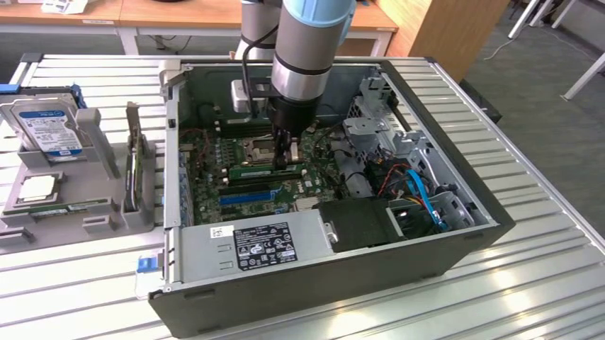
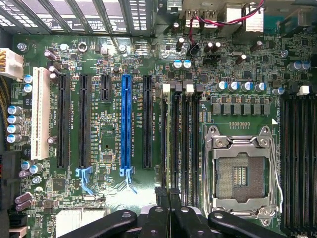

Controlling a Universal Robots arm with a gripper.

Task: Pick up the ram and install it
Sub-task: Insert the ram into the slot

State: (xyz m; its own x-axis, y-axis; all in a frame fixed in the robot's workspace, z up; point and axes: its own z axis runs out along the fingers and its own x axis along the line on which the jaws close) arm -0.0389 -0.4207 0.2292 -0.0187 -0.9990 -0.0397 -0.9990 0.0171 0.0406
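Observation:
The ram (image 1: 260,171) is a long green stick standing on edge over the motherboard (image 1: 248,195) inside the open computer case (image 1: 454,248). My gripper (image 1: 285,161) reaches straight down into the case, its fingers shut on the stick's top edge towards one end. I cannot tell whether the stick sits fully in a slot. In the wrist view the gripper (image 2: 167,192) has its black fingertips pressed together in line with the black memory slots (image 2: 184,144), beside the empty processor socket (image 2: 241,173).
A grey holder (image 1: 95,212) at the exterior view's left carries a hard drive (image 1: 47,127), a square silver chip (image 1: 38,186) and another green stick (image 1: 59,210). The power supply (image 1: 255,244), drive cage (image 1: 378,134) and blue cables (image 1: 423,195) crowd the case around the board.

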